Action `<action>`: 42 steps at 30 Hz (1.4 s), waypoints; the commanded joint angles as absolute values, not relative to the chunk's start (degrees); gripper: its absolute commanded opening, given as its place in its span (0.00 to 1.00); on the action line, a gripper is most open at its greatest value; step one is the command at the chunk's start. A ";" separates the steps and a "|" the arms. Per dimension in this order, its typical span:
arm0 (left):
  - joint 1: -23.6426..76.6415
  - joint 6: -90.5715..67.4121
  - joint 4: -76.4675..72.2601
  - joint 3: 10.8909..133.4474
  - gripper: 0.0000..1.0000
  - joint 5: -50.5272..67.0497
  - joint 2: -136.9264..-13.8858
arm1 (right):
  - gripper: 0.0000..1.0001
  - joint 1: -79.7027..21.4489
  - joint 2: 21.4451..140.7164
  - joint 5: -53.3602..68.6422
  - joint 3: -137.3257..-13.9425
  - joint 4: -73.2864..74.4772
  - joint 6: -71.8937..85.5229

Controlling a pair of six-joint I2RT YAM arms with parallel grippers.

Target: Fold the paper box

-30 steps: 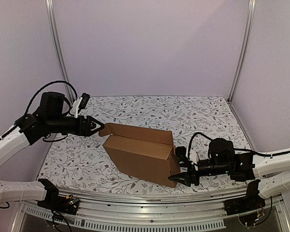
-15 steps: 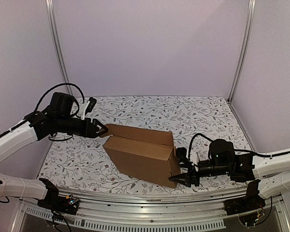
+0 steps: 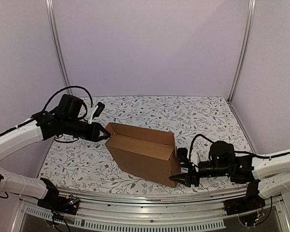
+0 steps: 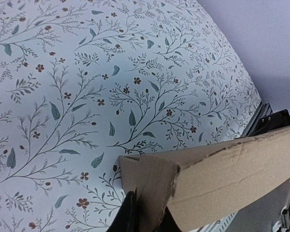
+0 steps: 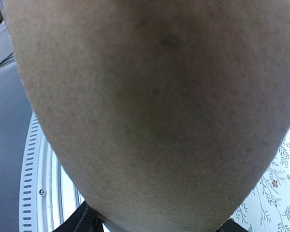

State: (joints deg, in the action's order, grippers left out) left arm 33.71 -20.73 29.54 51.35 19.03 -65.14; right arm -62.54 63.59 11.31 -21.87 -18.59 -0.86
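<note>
Pinching plain paper box (image 3: 144,153): left claw (image 3: 105,134)

The left arm (image 3: 17,137) reaches in from the left side, its white forearm rising to a black wrist (image 3: 70,108). The left gripper (image 3: 102,132) points right and slightly down, and its fingers (image 4: 129,217) stand close together, pinched on a corner flap of the paper box (image 4: 222,169). The right arm (image 3: 275,164) lies low, stretched leftward with a level wrist. The right gripper (image 3: 179,167) has its fingers (image 5: 79,223) spread wide astride the box's end; whether they press on it cannot be told
</note>
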 commanded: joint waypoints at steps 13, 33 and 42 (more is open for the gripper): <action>39.50 -22.77 32.72 52.79 0.00 11.48 -65.67 | 0.46 -62.24 70.66 4.83 -20.05 -31.37 3.49; 40.04 -25.12 33.58 56.86 0.00 13.08 -66.36 | 0.45 -62.26 72.93 4.80 -19.26 -32.25 3.22; 40.08 -23.31 35.30 55.09 0.00 8.58 -65.31 | 0.45 -62.31 73.12 5.01 -18.68 -32.68 3.24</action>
